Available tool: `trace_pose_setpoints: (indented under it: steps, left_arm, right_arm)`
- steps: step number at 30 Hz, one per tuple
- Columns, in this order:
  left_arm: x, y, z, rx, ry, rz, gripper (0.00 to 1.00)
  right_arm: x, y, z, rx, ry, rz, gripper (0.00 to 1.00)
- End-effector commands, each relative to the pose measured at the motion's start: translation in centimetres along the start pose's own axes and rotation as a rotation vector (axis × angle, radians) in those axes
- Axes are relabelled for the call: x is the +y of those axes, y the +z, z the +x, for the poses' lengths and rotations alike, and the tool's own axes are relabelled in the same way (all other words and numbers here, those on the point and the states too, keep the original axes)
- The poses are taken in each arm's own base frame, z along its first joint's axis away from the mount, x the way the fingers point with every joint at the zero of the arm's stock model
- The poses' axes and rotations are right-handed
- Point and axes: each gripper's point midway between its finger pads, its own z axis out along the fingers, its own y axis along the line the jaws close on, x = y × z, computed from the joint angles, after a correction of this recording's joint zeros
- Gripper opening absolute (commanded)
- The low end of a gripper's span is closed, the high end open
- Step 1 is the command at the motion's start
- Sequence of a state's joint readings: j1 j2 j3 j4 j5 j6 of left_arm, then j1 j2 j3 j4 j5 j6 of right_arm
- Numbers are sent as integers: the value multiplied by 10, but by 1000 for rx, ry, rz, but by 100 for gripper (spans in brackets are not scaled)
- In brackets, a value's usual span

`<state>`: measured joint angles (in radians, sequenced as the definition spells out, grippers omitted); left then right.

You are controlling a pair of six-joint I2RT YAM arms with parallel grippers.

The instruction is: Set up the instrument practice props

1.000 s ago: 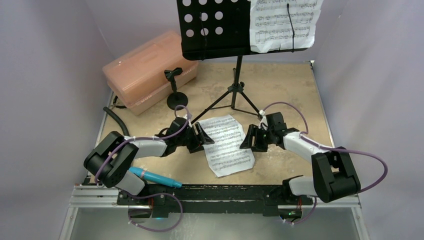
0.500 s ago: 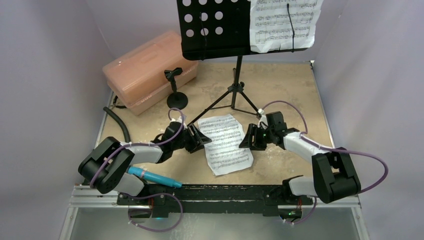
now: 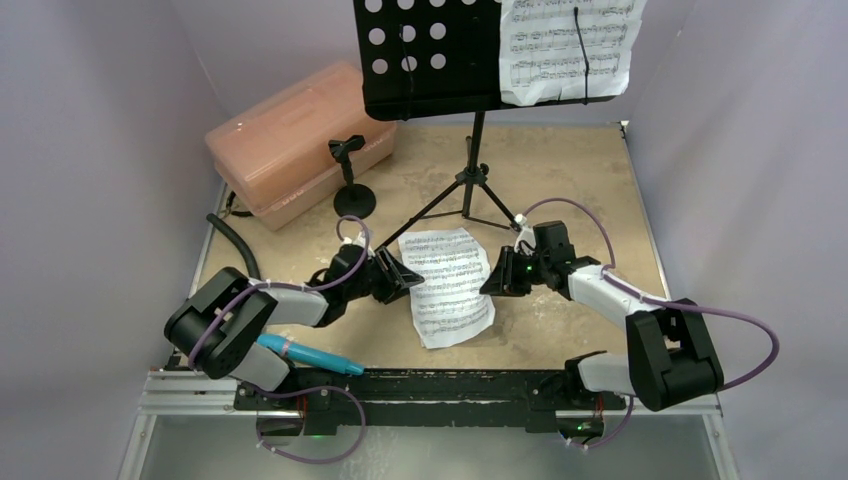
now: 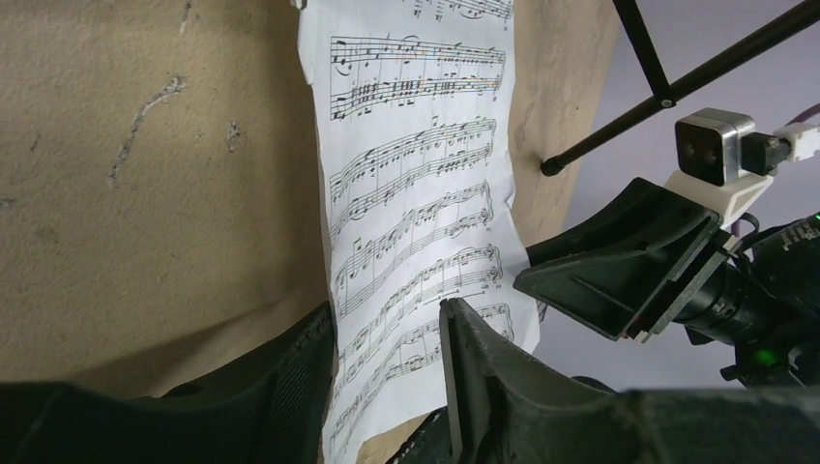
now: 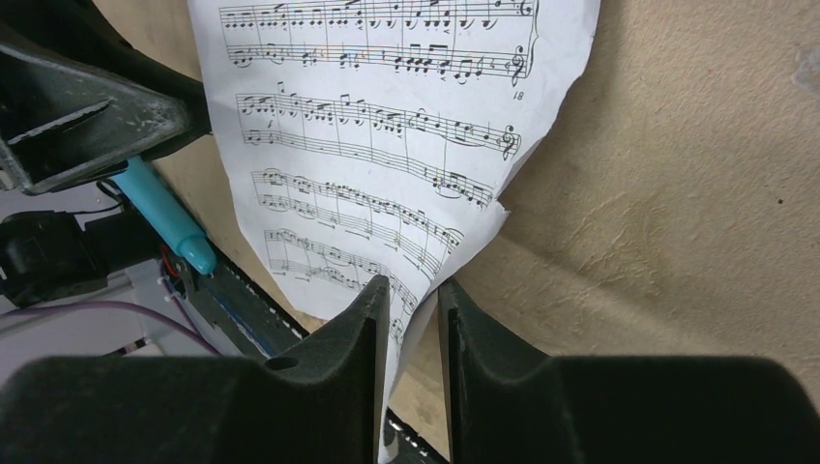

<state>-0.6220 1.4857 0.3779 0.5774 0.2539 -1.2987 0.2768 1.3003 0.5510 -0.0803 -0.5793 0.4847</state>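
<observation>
Two pairs of fingers on one loose sheet-music page [image 3: 452,285], lying on the desk [image 3: 560,180] between the arms, just in front of the music stand [image 3: 430,55] legs; other page [image 3: 570,45] already up on the stand's right half. Left fingers [image 4: 483,387] apart, straddling the page's left edge, not closed on it. Right fingers [image 5: 338,377] drawn in to a narrow slot, the page's right edge running down into it; firm pinch or not, cannot tell. Step in hand, by judgement: getting this page off the desk and up beside its twin. To do it well: finish the right pinch before any lift; take margin only, to spare the paper creases; shut the left fingers on the opposite edge; raise both sides level, against buckling or tearing; stay clear of the tripod leg tip close behind. Top view only: whole layout, with mic stand [image 3: 352,190] upright just beside the pink box [image 3: 290,140], microphone [image 3: 305,355] lying at the near edge by the left arm's base, well apart from its stand, and the music stand's left half bare. Wrist views only: paper inside the finger gaps. Left wrist: page between its fingers, right arm's fingers facing across it. Right wrist: a kink in the page's right edge, microphone tip beyond.
</observation>
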Motion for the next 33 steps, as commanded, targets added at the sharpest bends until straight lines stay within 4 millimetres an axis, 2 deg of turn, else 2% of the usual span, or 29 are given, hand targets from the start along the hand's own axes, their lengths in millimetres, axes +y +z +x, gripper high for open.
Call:
trace_pose_setpoints:
  steps: [1,9,11,16,19,23,26,33]
  left_arm:
    - [4,5,-2,-13,-4,-4,41]
    - [10,19,-5,1,76,-72,32]
    - [7,23,-6,2,91,-70,26]
    - [-2,28,-4,19,114,-37,4]
    - [-15,26,-1,27,141,7,0]
    - [-39,16,0,29,191,82,0]
    - [-59,4,2,33,239,141,0]
    - [-103,-38,3,10,395,248,0]
  right_arm:
    - [11,-1,-3,-7,-44,-51,27]
    - [12,-2,-3,-9,-47,-54,28]
    - [13,-3,-3,-12,-50,-56,28]
    - [13,-5,-5,-17,-55,-48,32]
    - [16,-9,-7,-25,-66,-42,36]
    - [25,-22,-8,-30,-85,-40,43]
    - [37,-36,-18,-65,-120,-35,51]
    - [64,-74,-41,-173,-173,-1,62]
